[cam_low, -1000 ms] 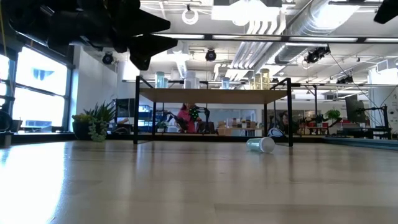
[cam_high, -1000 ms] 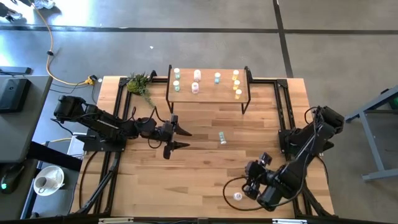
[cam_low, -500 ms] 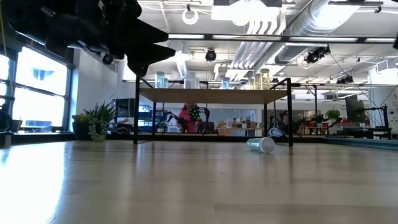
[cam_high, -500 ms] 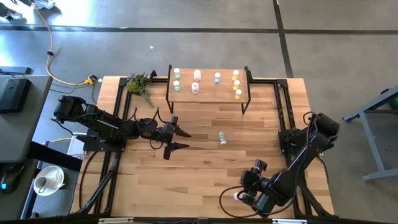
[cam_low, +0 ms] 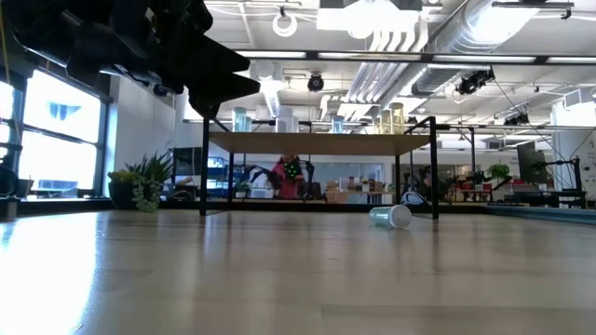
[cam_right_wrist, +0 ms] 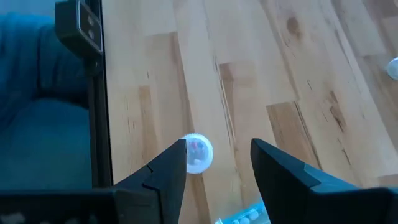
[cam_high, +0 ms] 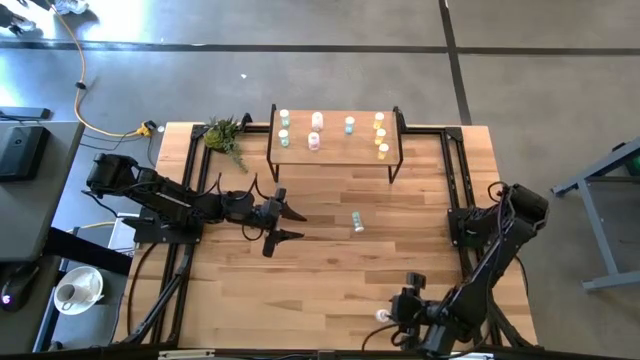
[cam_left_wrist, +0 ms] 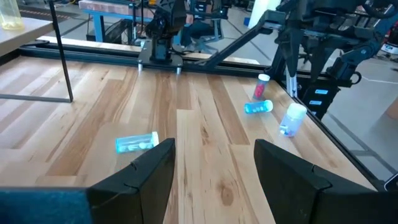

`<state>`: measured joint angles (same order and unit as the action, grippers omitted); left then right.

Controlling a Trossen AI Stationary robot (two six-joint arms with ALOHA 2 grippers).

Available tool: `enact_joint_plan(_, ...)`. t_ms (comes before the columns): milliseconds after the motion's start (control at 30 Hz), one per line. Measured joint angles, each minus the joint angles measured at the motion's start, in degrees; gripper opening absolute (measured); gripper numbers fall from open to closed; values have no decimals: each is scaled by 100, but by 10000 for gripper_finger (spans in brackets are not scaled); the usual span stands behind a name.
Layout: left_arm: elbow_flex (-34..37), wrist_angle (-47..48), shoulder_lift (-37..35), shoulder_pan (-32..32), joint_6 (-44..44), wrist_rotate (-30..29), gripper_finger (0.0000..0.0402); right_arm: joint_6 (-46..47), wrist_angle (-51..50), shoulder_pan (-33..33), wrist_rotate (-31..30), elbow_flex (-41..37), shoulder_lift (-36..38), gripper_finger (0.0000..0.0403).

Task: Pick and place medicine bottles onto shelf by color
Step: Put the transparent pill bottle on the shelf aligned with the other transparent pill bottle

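The right fingers [cam_right_wrist: 217, 168] stand apart and hold nothing. In the right wrist view a small bottle with a white cap [cam_right_wrist: 198, 152] stands on the tabletop [cam_right_wrist: 267, 68] just beyond the tips, and it lies a little toward the one finger rather than in the middle of the gap. We look down on its cap, so its long axis points up, toward the camera. In the high view this bottle [cam_high: 382, 315] is at the lower middle of the frame, near the front edge of the tabletop, and the right gripper [cam_high: 408, 303] is just beside it. I judge that the coming move needs a small shift sideways to centre the bottle between the fingers, and then a descent.

The left fingers [cam_left_wrist: 214, 165] are also spread and empty. The left gripper [cam_high: 283, 223] hangs above the tabletop at the middle left of the high view. Ahead of it a light blue bottle [cam_high: 357, 221] lies on its side, apart from the fingers, with its long axis roughly toward the shelf. The left arm is nearer to this one.

The shelf [cam_high: 335, 152] stands at the upper middle of the high view. On it, several bottles [cam_high: 315, 131] stand upright in groups.
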<state>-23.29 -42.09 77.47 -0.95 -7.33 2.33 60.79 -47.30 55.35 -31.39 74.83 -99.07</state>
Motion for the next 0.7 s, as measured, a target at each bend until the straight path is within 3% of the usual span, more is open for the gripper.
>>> enact_joint_plan(700,0,-13,0,-2,2,-22,209,367,289,11,364,2,-603,170)
